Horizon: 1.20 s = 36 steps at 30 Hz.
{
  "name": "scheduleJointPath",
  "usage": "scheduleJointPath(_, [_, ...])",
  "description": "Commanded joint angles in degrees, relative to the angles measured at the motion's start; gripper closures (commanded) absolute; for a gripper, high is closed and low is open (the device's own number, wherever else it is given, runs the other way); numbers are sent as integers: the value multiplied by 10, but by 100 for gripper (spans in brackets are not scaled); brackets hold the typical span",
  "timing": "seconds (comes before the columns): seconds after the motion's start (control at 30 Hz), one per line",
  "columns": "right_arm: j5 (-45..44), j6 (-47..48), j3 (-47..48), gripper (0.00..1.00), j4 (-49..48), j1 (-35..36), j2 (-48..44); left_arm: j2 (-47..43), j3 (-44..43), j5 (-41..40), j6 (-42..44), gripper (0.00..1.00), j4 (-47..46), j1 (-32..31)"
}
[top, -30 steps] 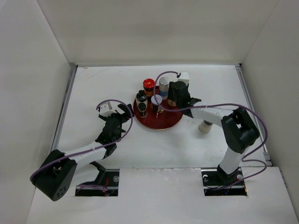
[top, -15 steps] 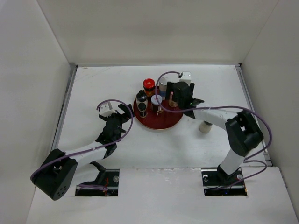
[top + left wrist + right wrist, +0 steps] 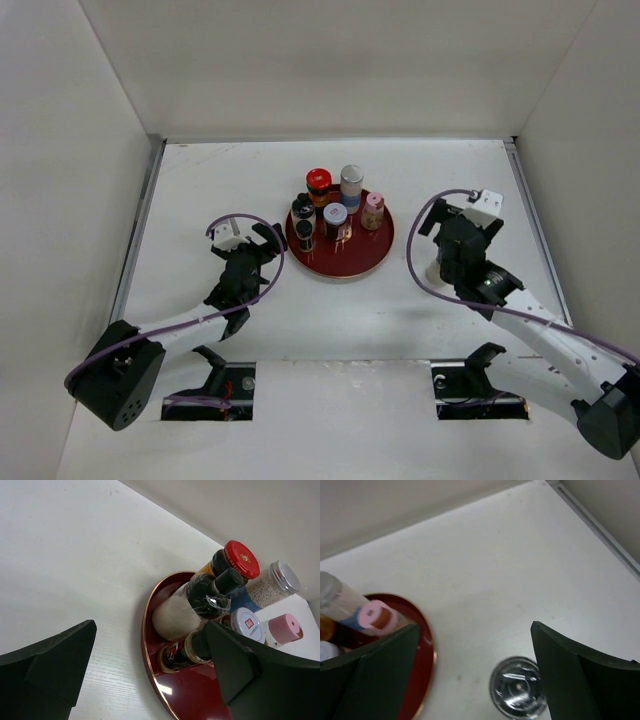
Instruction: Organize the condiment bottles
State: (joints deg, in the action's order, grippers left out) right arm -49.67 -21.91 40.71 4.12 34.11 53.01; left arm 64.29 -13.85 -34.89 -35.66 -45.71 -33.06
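Note:
Several condiment bottles stand on the round red tray (image 3: pixel 360 262): a red-lidded dark jar (image 3: pixel 319 182), a grey-lidded blue-banded one (image 3: pixel 351 185), a pink-lidded one (image 3: pixel 374 210), a white-lidded one (image 3: pixel 335 217) and two black-capped ones (image 3: pixel 304 220). A pale bottle (image 3: pixel 435 272) stands on the table right of the tray; its shiny lid (image 3: pixel 517 695) shows low between the right fingers. My right gripper (image 3: pixel 440 250) hangs open over it, holding nothing. My left gripper (image 3: pixel 268 248) is open just left of the tray, with a dark black-capped bottle (image 3: pixel 182 652) beyond its right finger.
White walls close in the table at the back and both sides, and a metal rail (image 3: pixel 600 530) runs along the right edge. The tray rim (image 3: pixel 427 645) lies close to my right gripper's left finger (image 3: pixel 375 675).
My right gripper opened, left the pink-lidded bottle standing on the tray and pulled back to the right, over the pale bottle. The left arm has not moved.

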Motion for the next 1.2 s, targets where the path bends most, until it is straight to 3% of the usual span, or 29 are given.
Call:
scheduleJointPath(0.0, [-47, -57, -21, 0, 126, 5, -6, -8, 4, 5, -8, 7, -32, -2])
scheduleJointPath(0.2, [20, -103, -34, 0, 151, -11, 19, -15, 7, 5, -9, 7, -28, -1])
scheduleJointPath(0.53, [55, -117, -64, 0, 134, -42, 41, -7, 4, 5, -11, 7, -29, -1])
scheduleJointPath(0.63, [70, -118, -78, 10, 121, -49, 41, -13, 6, -1, -11, 7, -27, 0])
scheduleJointPath(0.73, [68, -114, -78, 34, 111, -56, 36, -15, 8, -17, -13, 5, -24, 1])
scheduleJointPath(0.8, [49, -110, -70, 43, 105, -53, 24, -17, 8, -27, -13, 2, -18, 1])
scheduleJointPath(0.97, [-1, -39, -21, 46, 65, 22, 11, -16, 7, -33, -14, 0, -15, 3])
scheduleJointPath(1.17, [36, -9, 56, 45, -3, 107, 81, -16, 8, -50, -14, 0, -12, 9])
